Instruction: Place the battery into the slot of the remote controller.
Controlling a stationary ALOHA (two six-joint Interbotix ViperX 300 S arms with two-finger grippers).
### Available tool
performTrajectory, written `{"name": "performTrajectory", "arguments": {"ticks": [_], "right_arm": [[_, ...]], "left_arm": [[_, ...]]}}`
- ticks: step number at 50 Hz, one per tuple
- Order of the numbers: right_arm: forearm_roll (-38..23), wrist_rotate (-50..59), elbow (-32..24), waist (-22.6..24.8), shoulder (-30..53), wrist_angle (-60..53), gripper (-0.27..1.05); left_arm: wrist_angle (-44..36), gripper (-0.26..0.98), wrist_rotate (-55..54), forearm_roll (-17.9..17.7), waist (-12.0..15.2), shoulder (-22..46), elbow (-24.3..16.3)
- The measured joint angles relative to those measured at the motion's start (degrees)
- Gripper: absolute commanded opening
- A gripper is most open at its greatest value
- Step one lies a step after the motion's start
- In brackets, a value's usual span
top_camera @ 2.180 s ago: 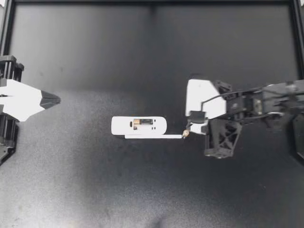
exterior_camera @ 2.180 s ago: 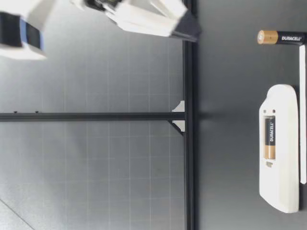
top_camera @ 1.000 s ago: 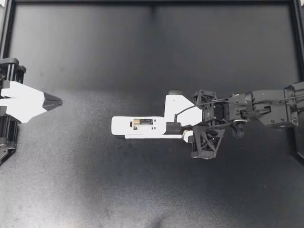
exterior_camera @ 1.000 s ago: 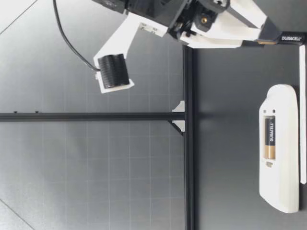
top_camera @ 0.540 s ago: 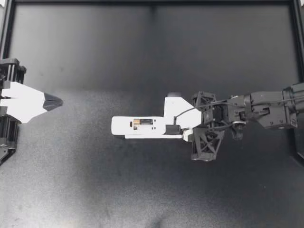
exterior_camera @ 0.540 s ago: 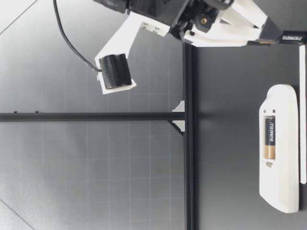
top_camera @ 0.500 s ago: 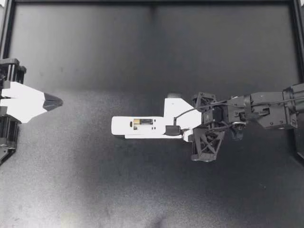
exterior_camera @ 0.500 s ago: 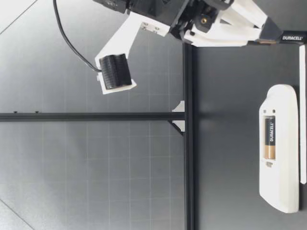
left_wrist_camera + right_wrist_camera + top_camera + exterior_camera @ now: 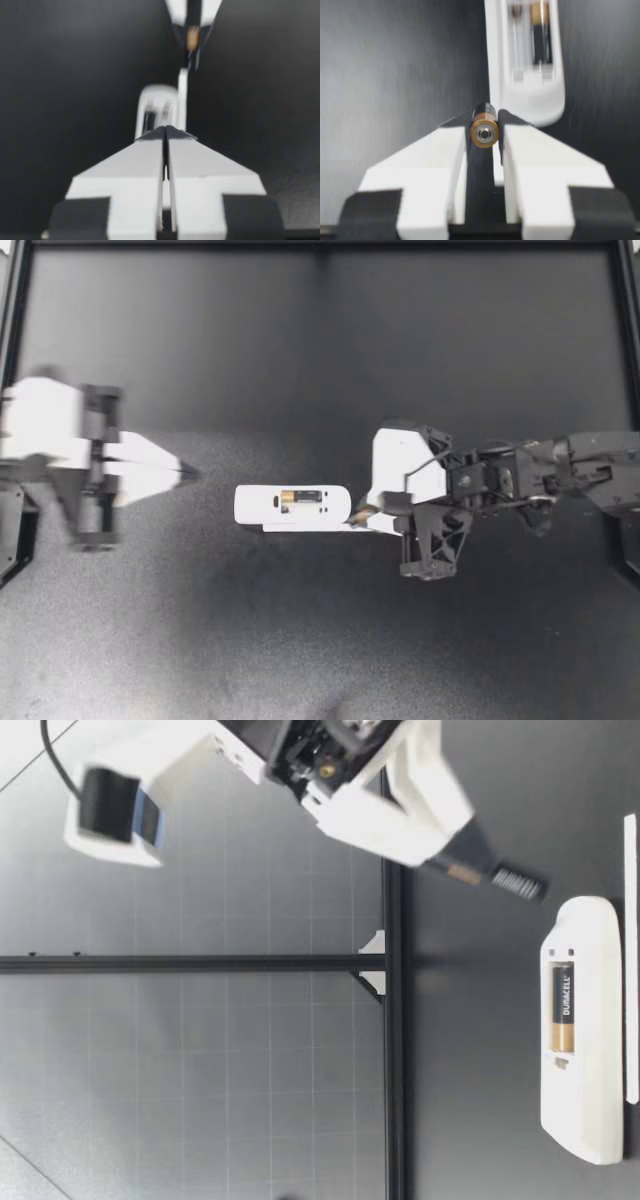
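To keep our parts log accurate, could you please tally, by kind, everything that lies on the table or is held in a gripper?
Batteries: 2, the slotted battery and the held battery
Remote controller: 1
Thin white strip: 1
Total: 4

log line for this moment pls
right hand: shut on battery, off table, near remote controller | slot: seated battery in one bay | left hand: shut, empty
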Motion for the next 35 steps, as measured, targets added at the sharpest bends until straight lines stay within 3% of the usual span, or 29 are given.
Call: {"name": "performTrajectory", "arguments": {"ticks": [12, 22, 35], "right_arm": [[0.00, -0.09, 4.04, -2.46, 3.52, -21.27, -0.05], [0.00, -0.35, 4.04, -3.08, 7.56, -25.93, -0.05], [0.00, -0.35, 3.16, -3.08, 11.07, -30.23, -0.05]], "left_arm": [[2.64, -0.18, 0.09, 0.00, 1.85, 13.97, -4.66], [3.08, -0.18, 0.18, 0.00, 1.85, 22.32, -8.26], [3.16, -0.18, 0.35, 0.00, 1.93, 27.25, -10.55]]}}
